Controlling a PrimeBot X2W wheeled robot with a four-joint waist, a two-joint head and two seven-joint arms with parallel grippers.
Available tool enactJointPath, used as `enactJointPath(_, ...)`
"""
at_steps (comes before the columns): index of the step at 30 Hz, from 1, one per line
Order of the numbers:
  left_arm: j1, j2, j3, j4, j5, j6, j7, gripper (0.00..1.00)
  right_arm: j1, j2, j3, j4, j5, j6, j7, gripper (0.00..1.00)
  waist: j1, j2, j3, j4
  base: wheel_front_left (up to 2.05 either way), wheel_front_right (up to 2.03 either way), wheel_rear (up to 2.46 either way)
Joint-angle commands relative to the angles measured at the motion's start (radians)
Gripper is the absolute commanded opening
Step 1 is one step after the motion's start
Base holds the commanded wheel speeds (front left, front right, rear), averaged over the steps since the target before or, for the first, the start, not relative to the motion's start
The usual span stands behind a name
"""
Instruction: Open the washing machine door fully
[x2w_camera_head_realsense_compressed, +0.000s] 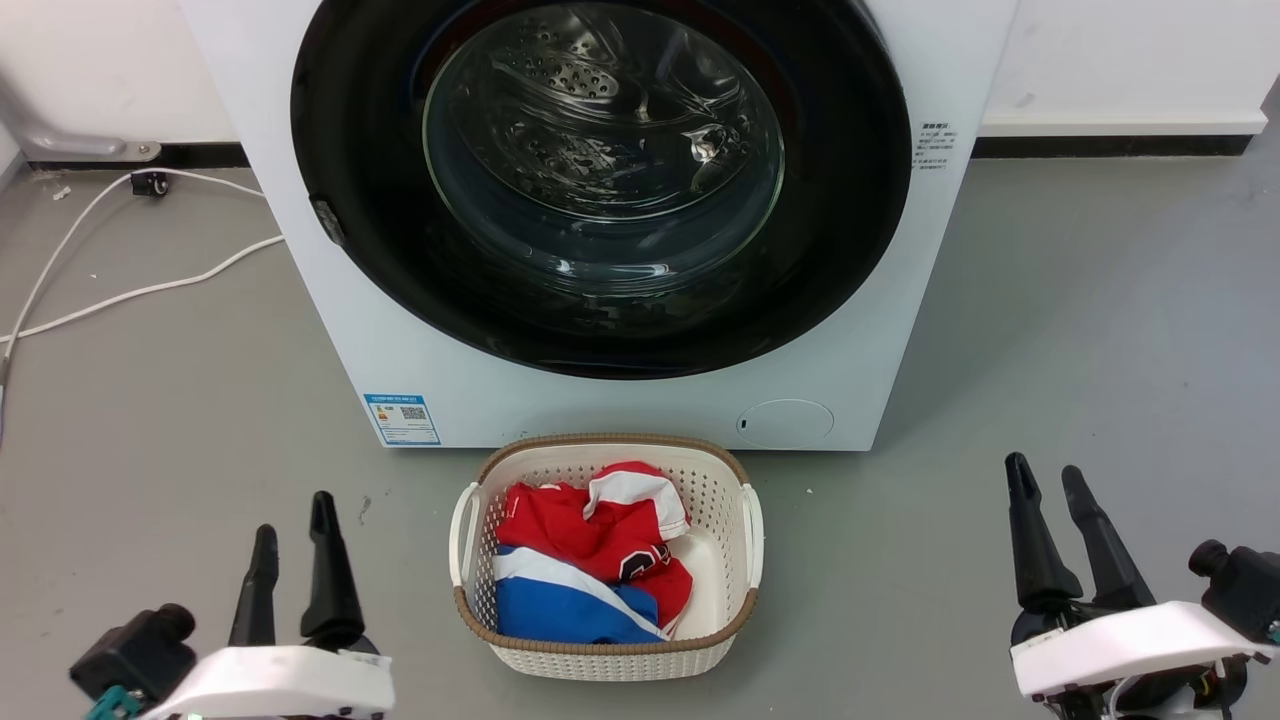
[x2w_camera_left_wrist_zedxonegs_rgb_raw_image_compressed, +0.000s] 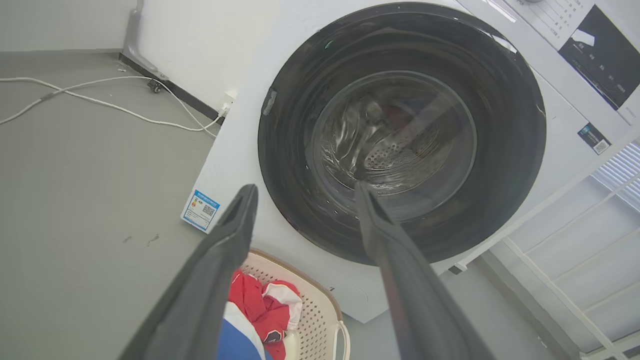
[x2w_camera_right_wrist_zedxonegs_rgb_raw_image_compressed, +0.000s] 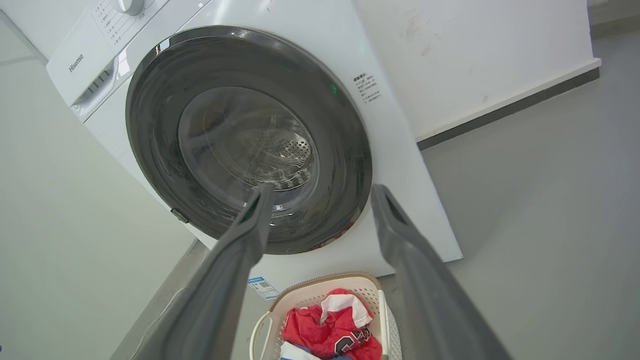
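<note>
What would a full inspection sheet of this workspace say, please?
Surface: grey floor, a few small specks.
Job's things: washing machine door shut flush against the white washing machine; steel drum visible through its glass.
Clutter: laundry basket on the floor directly before the machine, holding red, white and blue clothes.
Grippers: left gripper and right gripper both open and empty, fingers parted, either side of the basket, apart from the door.
Cables: white cables trail across the floor on the robot's left of the machine.
Surroundings: white wall with dark skirting behind.
</note>
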Motion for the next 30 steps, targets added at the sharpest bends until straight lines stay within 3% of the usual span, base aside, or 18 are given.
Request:
enactJointPath(1,0.004,0.003,-0.023,-0.021,0.059,0.015,-0.012,1.0,0.001,-0.002,0.007,-0.021,-0.042,0.001,-0.011,1.0,0.0,0.0,0.0,0.0,0.0,0.0,0.0)
enactJointPath(5,0.013,0.003,-0.058,-0.026,0.119,0.028,-0.022,1.0,0.007,-0.002,0.013,-0.027,-0.099,0.001,-0.022,1.0,0.0,0.0,-0.001,0.001,0.0,0.0,0.0)
enactJointPath(22,0.029,0.026,-0.156,0.004,0.321,-0.004,-0.064,1.0,0.021,-0.002,0.008,-0.004,-0.317,0.002,-0.063,1.0,0.0,0.0,-0.005,0.002,0.0,0.0,0.0)
enactJointPath(30,0.034,0.05,-0.214,0.002,0.411,0.027,-0.082,1.0,0.026,-0.002,0.005,0.011,-0.393,0.002,-0.081,1.0,0.0,0.0,-0.008,0.0,0.0,0.0,0.0)
